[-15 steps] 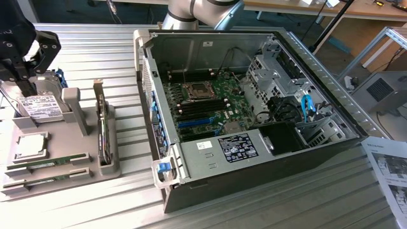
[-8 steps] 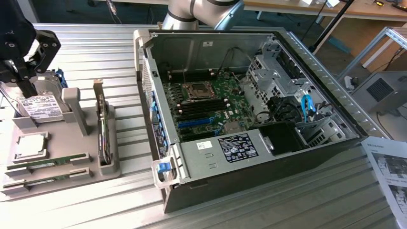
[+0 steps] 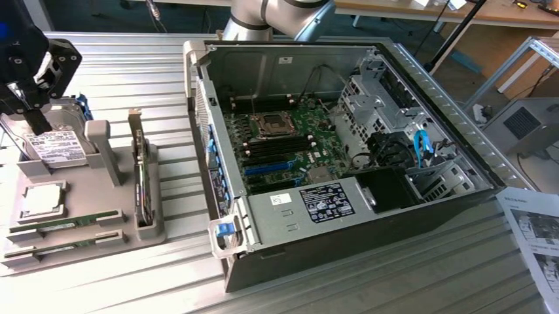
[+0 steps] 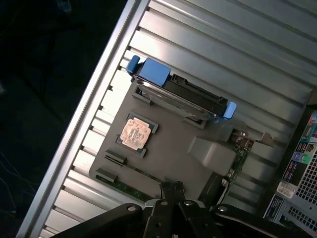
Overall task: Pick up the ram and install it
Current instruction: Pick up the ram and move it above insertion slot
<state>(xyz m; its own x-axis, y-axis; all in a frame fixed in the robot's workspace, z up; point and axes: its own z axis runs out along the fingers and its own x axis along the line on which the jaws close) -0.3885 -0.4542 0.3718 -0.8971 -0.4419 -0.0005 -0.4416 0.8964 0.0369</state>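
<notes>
1. My tool [image 3: 40, 128] hangs over the grey fixture [image 3: 94, 199] by the hard drive [image 3: 57, 147], jaws closed together, holding nothing
2. The ram [image 3: 65, 226] stands on edge in its fixture slot, beside the processor chip [image 3: 42, 199], untouched

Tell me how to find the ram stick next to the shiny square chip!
Find the grey tray at the exterior view's left of the open computer case. Two long green sticks stand on edge there; the ram is the one beside the square silver chip. The other stick lies farther from it.
</notes>
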